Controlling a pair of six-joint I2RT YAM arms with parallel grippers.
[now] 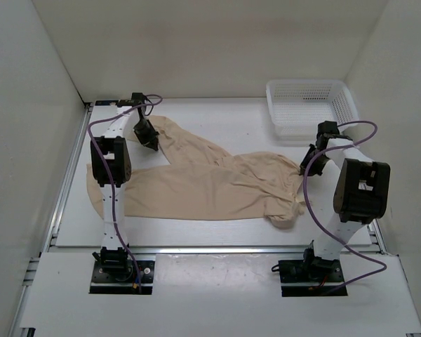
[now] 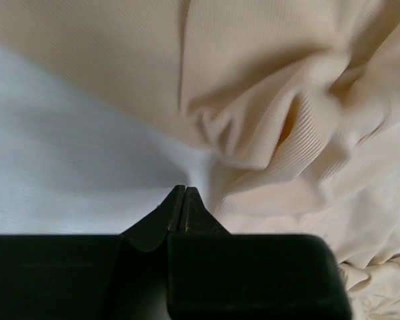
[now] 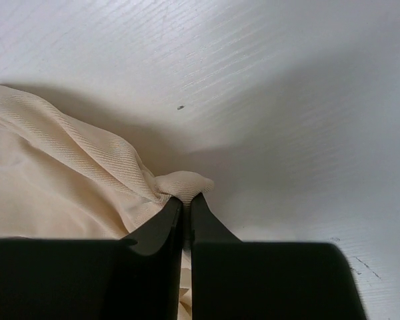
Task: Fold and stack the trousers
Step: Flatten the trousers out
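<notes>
A robotics lab cell: plain white walls (image 1: 210,42) box in an aluminium-railed table (image 1: 217,116).

White table (image 1: 224,119), beige trousers (image 1: 210,184) spread across it; white mesh basket (image 1: 302,129) at far right corner

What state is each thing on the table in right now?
trousers: unfolded, lying spread, legs splayed left, waist end bunched.
left tool: shut at a leg's edge; grip on cloth unclear.
right tool: shut, pinching a fold at the waist end.
basket: upright, apart from the trousers.
</notes>
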